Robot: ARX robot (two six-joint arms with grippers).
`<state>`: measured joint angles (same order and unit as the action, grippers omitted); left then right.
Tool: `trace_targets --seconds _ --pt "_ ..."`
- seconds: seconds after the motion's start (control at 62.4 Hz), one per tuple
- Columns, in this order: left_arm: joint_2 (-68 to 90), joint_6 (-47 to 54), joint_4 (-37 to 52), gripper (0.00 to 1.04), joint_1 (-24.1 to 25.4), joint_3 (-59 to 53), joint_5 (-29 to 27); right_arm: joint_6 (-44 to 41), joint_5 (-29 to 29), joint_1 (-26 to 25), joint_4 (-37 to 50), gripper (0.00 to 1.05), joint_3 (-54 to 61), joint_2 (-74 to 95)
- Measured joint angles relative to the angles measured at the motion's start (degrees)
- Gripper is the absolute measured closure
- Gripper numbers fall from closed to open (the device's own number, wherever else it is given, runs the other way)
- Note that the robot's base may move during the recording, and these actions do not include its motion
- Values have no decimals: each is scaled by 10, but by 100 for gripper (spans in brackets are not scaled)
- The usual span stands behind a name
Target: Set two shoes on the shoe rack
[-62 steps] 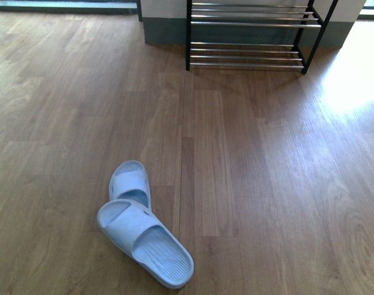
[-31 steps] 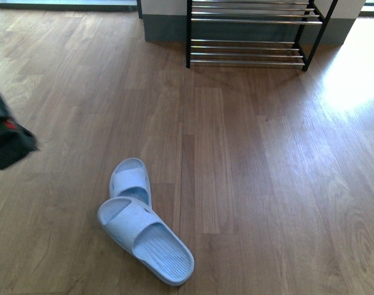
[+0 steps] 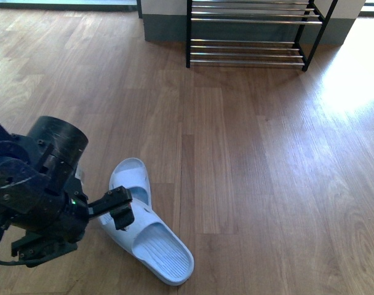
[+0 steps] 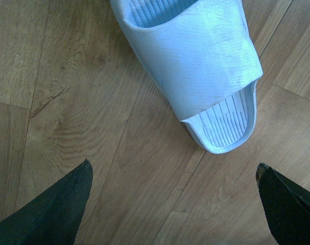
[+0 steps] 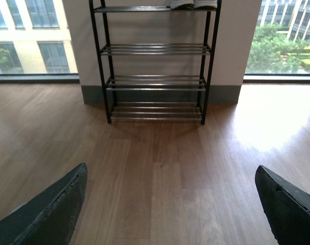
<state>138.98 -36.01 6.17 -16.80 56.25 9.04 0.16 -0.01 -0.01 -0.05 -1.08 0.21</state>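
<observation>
**rackwatcher:** Where's everything sitting right now? And what are the claws doing?

**me (on the remote):** In my front cam the pale blue slides [image 3: 144,227] are on the wood floor [image 3: 267,172] at about 7 o'clock. The near slide [image 3: 156,246] touches the far slide [image 3: 130,175], and the far one pokes out toward 12. The shoe rack [image 3: 248,43] is way up at 12 to 1 o'clock against the wall, well apart from them.

My left arm [image 3: 45,184] fills the 8 o'clock corner. The left gripper [image 4: 173,168] hangs just over the toe end of the near slide. It's spread wide with nothing in it. In the wrist cam I only see floor between the two black fingertips [image 4: 53,209], with the slide's open toe and strap just beyond them, not touching.

**rackwatcher:** And the right one?

**me:** The right gripper [image 5: 170,173] isn't in the front cam. Its own cam looks straight at the rack, fingers far apart, holding nothing. The lower tiers are bare bars. On the top tier I can see a pair of white soles [image 5: 193,4], but the frame edge cuts them off.
</observation>
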Motion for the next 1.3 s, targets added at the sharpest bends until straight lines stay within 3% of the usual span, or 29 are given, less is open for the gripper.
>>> trace_targets --seconds 0.593,0.721,0.929,1.298 --pt "189 31 -89 9 -48 204 0 0 0 0 0 9 0 0" --pt "217 37 -96 9 -59 212 -48 0 0 0 0 9 0 0" --pt "217 75 -46 9 -62 196 -148 0 0 0 0 9 0 0" --pt "222 70 68 9 -52 180 -153 0 0 0 0 9 0 0"
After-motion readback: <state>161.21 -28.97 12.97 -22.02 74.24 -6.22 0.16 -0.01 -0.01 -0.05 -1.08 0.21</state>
